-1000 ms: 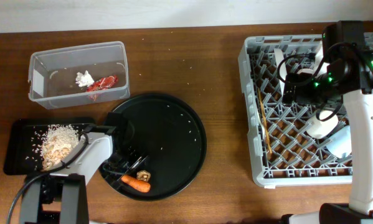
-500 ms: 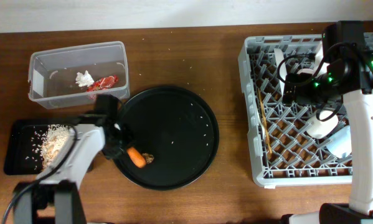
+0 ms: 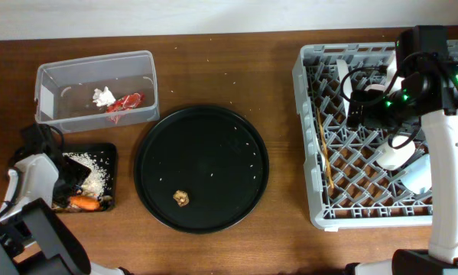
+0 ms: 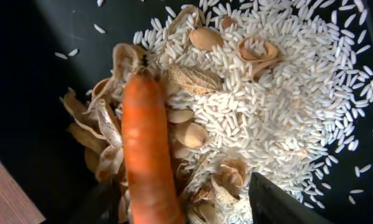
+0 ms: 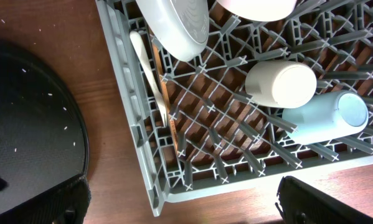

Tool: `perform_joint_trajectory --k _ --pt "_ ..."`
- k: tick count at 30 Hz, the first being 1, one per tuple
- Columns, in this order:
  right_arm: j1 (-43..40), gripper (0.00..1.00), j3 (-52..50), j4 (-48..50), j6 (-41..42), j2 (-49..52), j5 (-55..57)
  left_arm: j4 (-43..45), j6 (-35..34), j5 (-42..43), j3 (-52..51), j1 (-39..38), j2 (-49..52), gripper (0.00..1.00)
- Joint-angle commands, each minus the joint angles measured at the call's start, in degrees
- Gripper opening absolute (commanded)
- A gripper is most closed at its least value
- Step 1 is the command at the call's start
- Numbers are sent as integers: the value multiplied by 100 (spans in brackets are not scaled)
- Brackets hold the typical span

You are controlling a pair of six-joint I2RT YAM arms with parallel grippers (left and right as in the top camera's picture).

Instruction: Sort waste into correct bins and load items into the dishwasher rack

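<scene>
The orange carrot point(image 3: 84, 202) lies in the shallow black tray point(image 3: 109, 156) on beige food scraps and rice point(image 3: 92, 173). In the left wrist view the carrot point(image 4: 146, 149) sits between the spread fingers of my left gripper point(image 4: 192, 214), next to the left finger and apart from the right one. The small brown lump point(image 3: 181, 198) sits on the round black tray point(image 3: 202, 137). The clear tub point(image 3: 53, 76) holds the white tissue point(image 3: 101, 96) and red wrapper point(image 3: 126, 101). My right gripper point(image 5: 186, 205) is open and empty over the grey rack point(image 3: 314, 214).
In the right wrist view the rack point(image 5: 121, 93) holds a pale dish point(image 5: 174, 25), the white fork point(image 5: 144, 59), the chopstick point(image 5: 167, 106), the small white cup point(image 5: 279, 84) and the light blue cup point(image 5: 326, 118). Rice grains dot the table.
My left arm carried the carrot from the round black tray leftward to the shallow black tray, where it now lies. The brown lump stays on the round tray. The right arm has not moved.
</scene>
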Motion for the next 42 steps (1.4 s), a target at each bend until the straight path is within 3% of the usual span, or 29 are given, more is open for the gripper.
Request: perform_joint_trajectory --k 1,4,7,9,10,12,15,23,27,29,30,33,38,42 --pt "-26 99 -2 -17 0 31 -31 -310 4 22 343 24 -70 76" --pt "-26 99 -2 -17 0 31 -31 -903 114 444 986 -160 -455 77" --pt "-26 99 -2 -15 -2 33 -31 -1137 975 1731 1032 -1683 -839 77" --pt "-26 99 -2 -15 -2 31 -31 -1268 973 1746 831 -2706 -804 79" --pt "-26 99 -2 -15 -2 31 -31 -1270 896 1746 509 -3600 -721 80" --pt "-26 99 -2 -15 -2 31 -31 -1215 219 1742 -24 -4612 -439 80" --pt "-26 99 -2 -17 -2 33 -31 -964 -94 1871 -367 -5132 26 80" --pt "-26 99 -2 -20 0 31 -31 -516 -286 887 -437 -5160 258 79" --pt "-26 99 -2 -22 -2 33 -31 -490 -286 887 -437 -5160 258 33" --pt "-26 99 -2 -31 0 31 -31 -487 -282 881 -431 -5152 258 22" --pt "-26 99 -2 -39 -2 31 -31 -494 -282 881 -404 -5101 256 14" --pt "-26 99 -2 -39 -2 33 -28 -813 24 876 107 -4347 -52 13" --pt "-26 99 -2 -37 -2 31 -28 -599 262 664 732 -826 -632 15" --pt "-26 99 -2 -39 -2 33 -28 -531 262 450 723 494 24 20"
